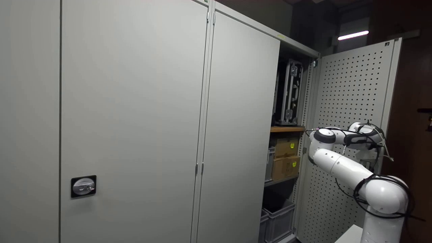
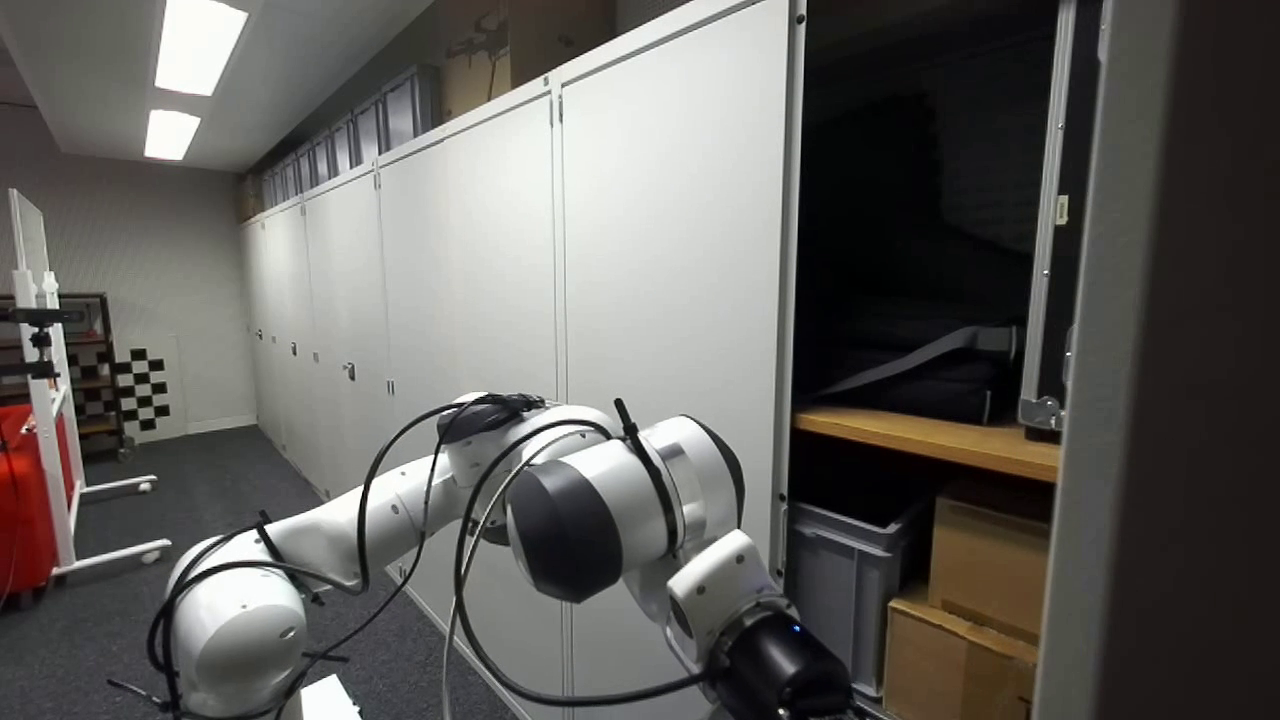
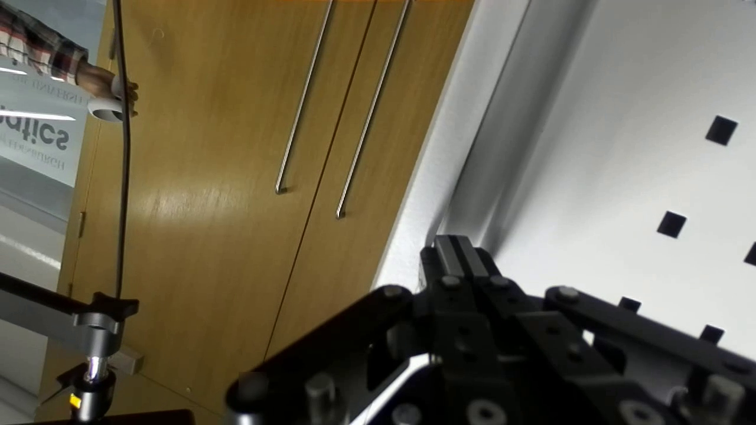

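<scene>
My gripper (image 3: 456, 243) is shut, its two pads nearly together with a thin dark line between them and no object seen in them. Its fingertips appear in front of the metal edge of a perforated cabinet door (image 3: 614, 124); I cannot tell whether they touch it. The same door (image 1: 351, 94) stands wide open in an exterior view, with the arm (image 1: 344, 168) in front of its inner face. In an exterior view the black gripper body (image 2: 785, 665) points down to the right, and its fingertips are cut off by the frame's lower edge.
The open cabinet holds a black case (image 1: 293, 94) on a wooden shelf (image 2: 930, 440), cardboard boxes (image 1: 285, 168) and grey crates (image 1: 280, 221). Closed grey doors (image 1: 135, 101) stand alongside. The wrist view shows a wooden cupboard (image 3: 236, 248), a clamp stand (image 3: 97, 354) and a person's arm (image 3: 44, 47).
</scene>
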Available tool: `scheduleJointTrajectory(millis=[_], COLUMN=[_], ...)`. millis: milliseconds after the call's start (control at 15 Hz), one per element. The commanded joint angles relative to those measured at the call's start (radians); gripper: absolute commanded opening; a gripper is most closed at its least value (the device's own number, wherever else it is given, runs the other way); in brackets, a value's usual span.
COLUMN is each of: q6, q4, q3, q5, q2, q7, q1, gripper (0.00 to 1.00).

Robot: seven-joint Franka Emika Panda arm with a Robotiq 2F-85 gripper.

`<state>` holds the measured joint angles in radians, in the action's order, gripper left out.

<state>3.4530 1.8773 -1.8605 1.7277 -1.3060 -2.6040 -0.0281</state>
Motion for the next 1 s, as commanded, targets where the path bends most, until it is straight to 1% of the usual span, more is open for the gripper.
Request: scheduleJointTrajectory(millis=[0,667,933], q6=[0.0,0.0,0.0], q4=[-0.058,-0.142,-0.183], q3=[0.013,0.049,0.048], q5=[-0.007,-0.011,-0.047], q2=[0.009,0.007,-0.011], q7=[0.0,-0.001,-0.001], q1=[0.072,0.178,0.211], gripper=[0.0,0.0,0.0])
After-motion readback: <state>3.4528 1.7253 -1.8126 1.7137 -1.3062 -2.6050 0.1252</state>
